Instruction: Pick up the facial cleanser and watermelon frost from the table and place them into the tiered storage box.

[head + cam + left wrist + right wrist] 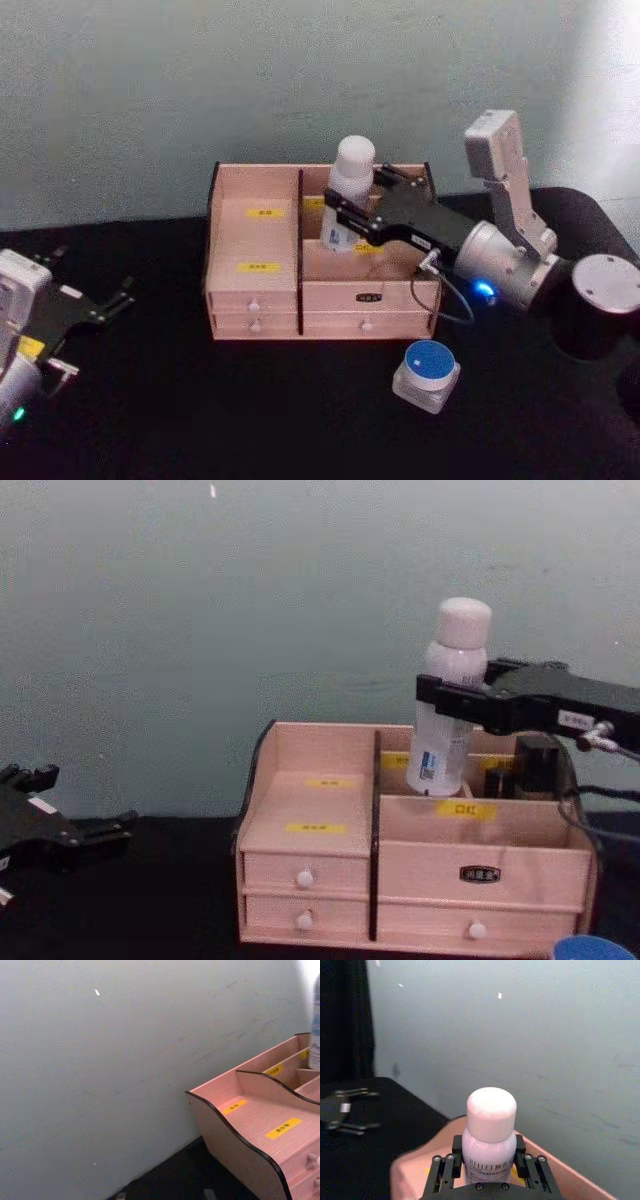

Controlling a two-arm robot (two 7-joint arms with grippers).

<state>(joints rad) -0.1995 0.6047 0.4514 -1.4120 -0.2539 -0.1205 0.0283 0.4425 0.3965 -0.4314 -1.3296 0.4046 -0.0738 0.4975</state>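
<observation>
The facial cleanser (350, 185) is a white bottle with a round cap, and my right gripper (346, 216) is shut on its middle. It hangs slightly tilted over the tiered storage box (255, 300), its base still up at the rim of the compartments right of the dark divider. The chest view shows the bottle (450, 700) in the black jaws of the right gripper (452, 708), above the box (320, 860). In the right wrist view the cleanser (491, 1130) sits between the fingers (445, 1166). The watermelon frost (427, 373), a small blue-lidded jar, stands on the table before the box. My left gripper (92, 278) rests open at the far left.
A black cloth (200, 410) covers the table, and a pale wall (150, 90) stands close behind the box. The box's left stepped compartments (260, 1120) hold nothing. A dark item (535, 765) sits in the box's back right corner.
</observation>
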